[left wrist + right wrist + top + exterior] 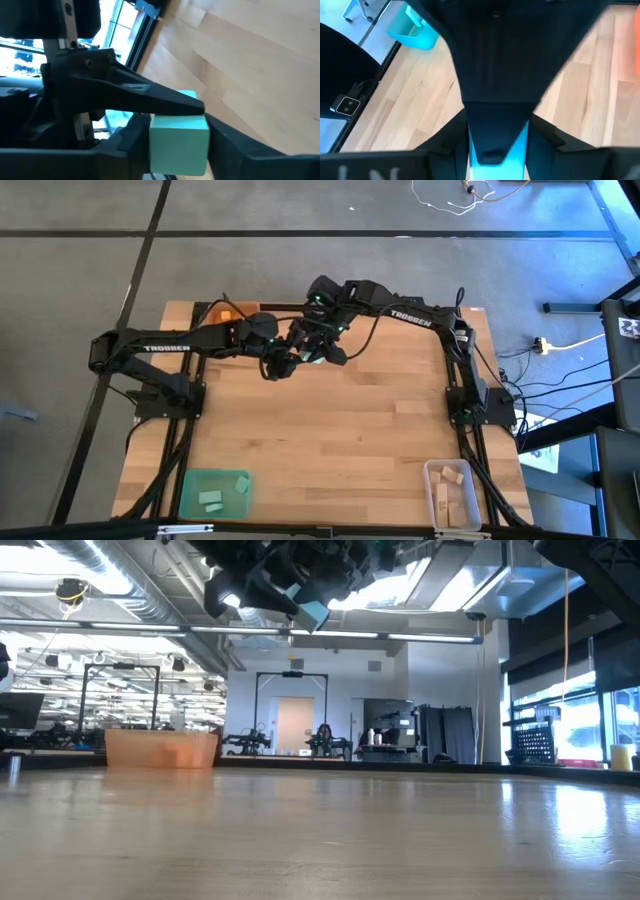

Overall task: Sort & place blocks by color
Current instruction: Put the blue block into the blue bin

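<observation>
Handover of small teal-green rectangular wooden block [313,356] mid-air, far centre of table.

High view: my left gripper [283,360] and right gripper [322,340] meet over the far edge. Low view: block hangs high above the table between dark fingers. Left wrist: my fingers bracket its flat sides, closure unclear. Right wrist: right gripper clamped on block. Likely light, rigid, smooth; take opposite flat faces.

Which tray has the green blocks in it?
The green square tray at the table's near left corner holds the teal-green blocks; the clear tray at the near right holds pale wooden blocks.
</observation>
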Motion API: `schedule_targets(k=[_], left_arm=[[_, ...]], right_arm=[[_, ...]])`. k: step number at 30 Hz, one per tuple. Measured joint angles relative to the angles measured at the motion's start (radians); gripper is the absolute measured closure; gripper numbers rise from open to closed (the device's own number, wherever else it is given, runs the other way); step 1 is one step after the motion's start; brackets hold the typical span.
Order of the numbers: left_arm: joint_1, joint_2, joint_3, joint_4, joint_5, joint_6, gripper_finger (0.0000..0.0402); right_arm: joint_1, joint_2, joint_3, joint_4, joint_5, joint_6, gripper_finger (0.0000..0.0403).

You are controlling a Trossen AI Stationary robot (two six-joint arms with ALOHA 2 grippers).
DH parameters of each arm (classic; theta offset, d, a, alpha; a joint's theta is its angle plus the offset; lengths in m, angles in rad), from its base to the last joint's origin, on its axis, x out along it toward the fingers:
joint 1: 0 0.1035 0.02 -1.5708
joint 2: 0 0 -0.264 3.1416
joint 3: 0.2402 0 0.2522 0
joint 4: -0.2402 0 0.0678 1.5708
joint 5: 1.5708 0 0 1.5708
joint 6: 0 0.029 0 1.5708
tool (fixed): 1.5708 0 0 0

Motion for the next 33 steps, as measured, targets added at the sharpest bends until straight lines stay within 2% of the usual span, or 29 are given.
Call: schedule_targets(k=[4, 15, 17, 19, 22, 24, 27, 33], left_arm=[[0.0, 0.0, 0.0, -0.007, -0.003, -0.001, 0.0277], [0.0, 0.0, 0.0, -0.011, -0.007, -0.028, 0.0277], [0.0, 0.0, 0.0, -0.016, -0.015, -0.032, 0.0277], [0.001, 0.0, 0.0, -0.026, -0.035, -0.038, 0.0277], [-0.009, 0.0, 0.0, -0.04, -0.096, -0.04, 0.0277], [-0.013, -0.004, 0.0, -0.052, -0.134, -0.039, 0.0277], [-0.013, -0.019, 0.001, -0.085, -0.154, -0.049, 0.0277], [-0.013, -0.033, 0.001, -0.155, -0.218, -0.186, 0.0277]], right_arm=[[-0.001, 0.0, 0.0, 0.0, -0.004, 0.0, 0.027], [0.0, 0.0, 0.0, -0.001, 0.002, 0.009, 0.0269], [0.001, 0.0, 0.0, 0.001, 0.028, 0.029, 0.0243], [-0.002, 0.0, 0.0, 0.002, 0.052, 0.053, 0.0194], [-0.017, 0.0, 0.0, -0.016, 0.068, 0.083, 0.0131], [-0.033, -0.001, 0.0, -0.052, 0.073, 0.077, 0.0104], [-0.061, -0.008, 0.0, -0.105, 0.096, 0.072, 0.0085], [-0.13, -0.044, 0.0, -0.229, 0.177, 0.079, 0.0081]])
